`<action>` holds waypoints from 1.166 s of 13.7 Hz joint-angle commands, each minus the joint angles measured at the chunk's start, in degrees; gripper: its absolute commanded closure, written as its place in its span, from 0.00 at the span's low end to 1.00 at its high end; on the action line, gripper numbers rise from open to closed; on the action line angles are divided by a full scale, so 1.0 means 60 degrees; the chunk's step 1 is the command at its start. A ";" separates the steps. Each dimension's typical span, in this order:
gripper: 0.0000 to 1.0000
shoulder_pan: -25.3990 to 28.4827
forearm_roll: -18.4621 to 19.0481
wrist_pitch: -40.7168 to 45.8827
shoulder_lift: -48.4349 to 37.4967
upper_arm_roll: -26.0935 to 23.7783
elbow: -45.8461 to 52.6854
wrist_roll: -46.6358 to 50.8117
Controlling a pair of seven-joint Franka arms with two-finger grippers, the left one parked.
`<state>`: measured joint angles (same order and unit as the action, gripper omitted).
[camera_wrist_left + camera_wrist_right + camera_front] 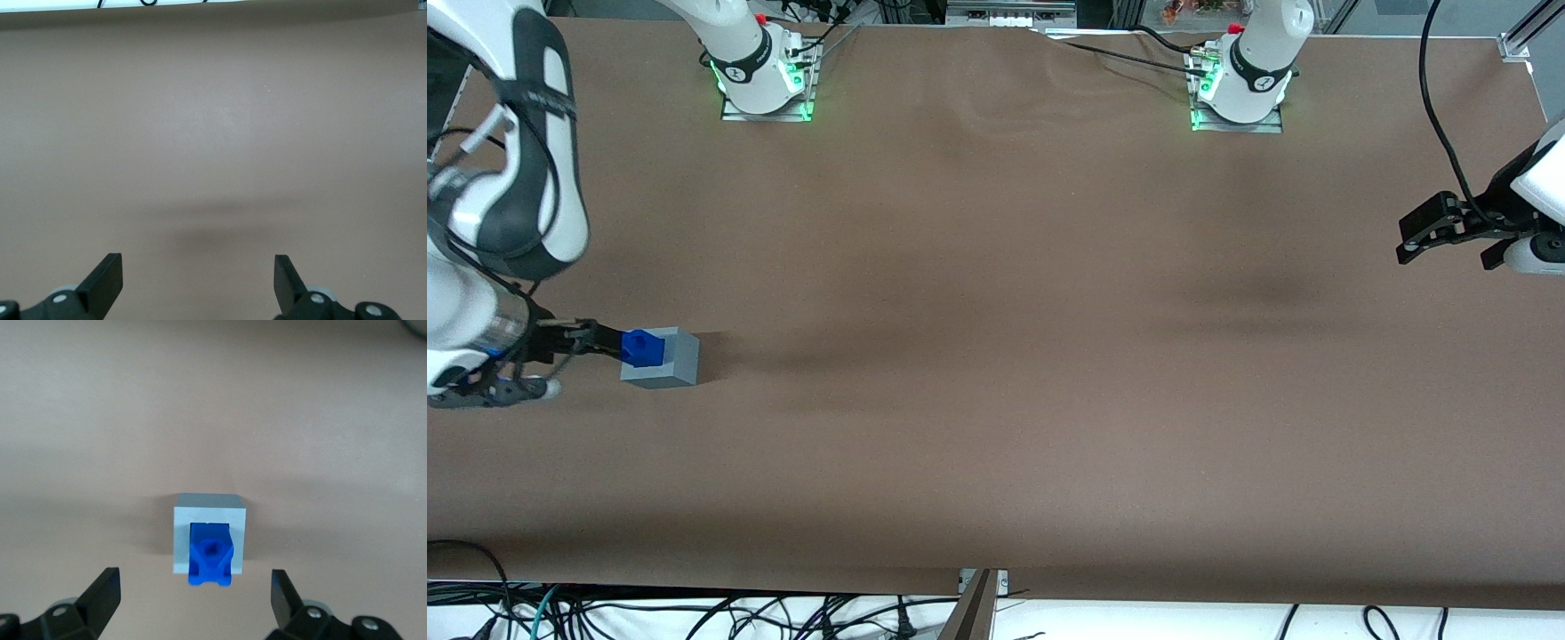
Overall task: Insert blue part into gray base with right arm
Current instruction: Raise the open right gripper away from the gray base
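The blue part [211,555] sits in the square recess of the gray base [210,513], so the insertion looks largely done. In the right wrist view the blue piece fills the recess but overhangs the block's edge on the side nearest the gripper, and its knobbed top stands proud of the gray surface. Whether it is pressed fully home cannot be told from these pictures. What may remain, as a judgement, is a final seating push if it is not yet flush, and then drawing the right arm [507,133] away.

The gripper [600,338] has its fingers spread wide apart and grasps nothing: in the wrist view the two black fingertips [107,587] stand well to either side of the block, with bare table between them and it. In the front view the gripper hangs well above the table just beside the base, reaching in sideways from the working arm's end, and its tips appear close to the blue part but are well above it.

The base with the blue part on it rests on the brown table [1005,356], toward the working arm's end and roughly midway between the near and far edges. Nothing else lies close to it.
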<state>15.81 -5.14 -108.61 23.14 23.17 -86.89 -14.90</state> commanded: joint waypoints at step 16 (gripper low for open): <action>0.00 -0.1463 0.0430 0.1255 -0.2112 -0.2030 0.0610 -0.0057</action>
<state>8.35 -4.33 -101.58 12.78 13.33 -80.78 -19.30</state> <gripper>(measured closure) 0.000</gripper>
